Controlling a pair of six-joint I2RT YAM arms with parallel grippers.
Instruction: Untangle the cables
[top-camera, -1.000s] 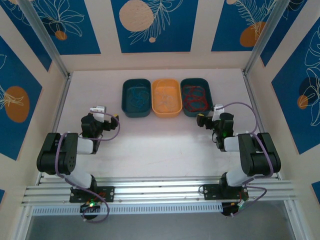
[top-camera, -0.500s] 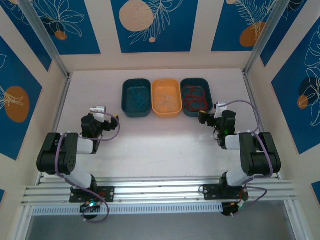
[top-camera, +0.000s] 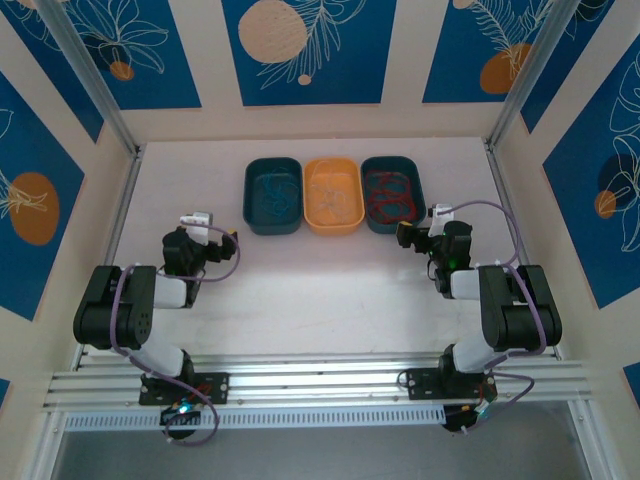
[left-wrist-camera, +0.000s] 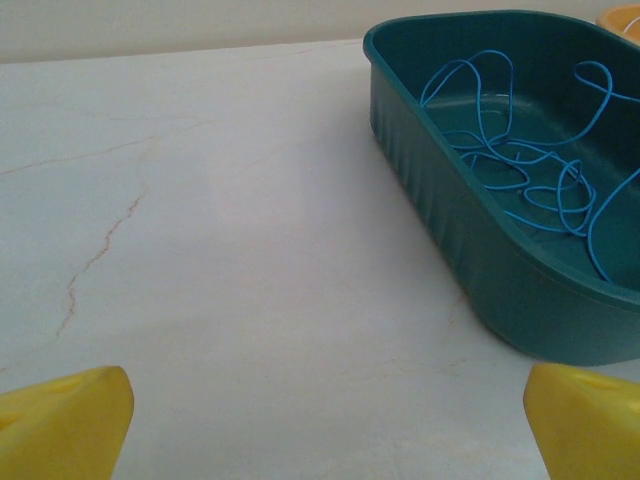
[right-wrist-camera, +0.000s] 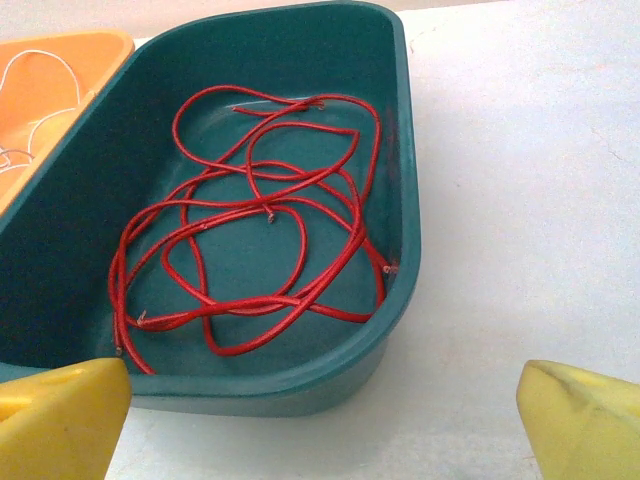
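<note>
Seen from above, the left arm is folded back near its base at the table's (top-camera: 300, 290) 7 o'clock corner. Its elbow is tucked in, and the left hand (top-camera: 225, 240) is held low over the table, aimed toward about 2 o'clock. The right arm mirrors it from the 5 o'clock corner, with the right hand (top-camera: 405, 238) pointing toward about 10 o'clock. Both hands are spread wide and hold nothing. In each wrist view the yellow fingertips (left-wrist-camera: 60, 420) sit at the two bottom corners with bare table between them.

Three trays stand side by side at the table's 12 o'clock side, touching or nearly so:

- **Left teal tray (top-camera: 250, 205):** It holds the blue cables (top-camera: 275, 195) in a loose curly heap. It lies at 2 o'clock from the left hand, near but apart. In the left wrist view the heap (left-wrist-camera: 520, 160) sits at 1 o'clock.
- **Orange tray (top-camera: 333, 230):** This is the middle tray, and it holds the white cables (top-camera: 335, 200).
- **Right teal tray (top-camera: 418, 195):** It holds the red cables (top-camera: 390, 195), looped over one another. It lies at 11 o'clock from the right hand, just beside it. In the right wrist view the red loops (right-wrist-camera: 260, 240) lie at 11 to 12 o'clock, past the tray's near wall.
</note>
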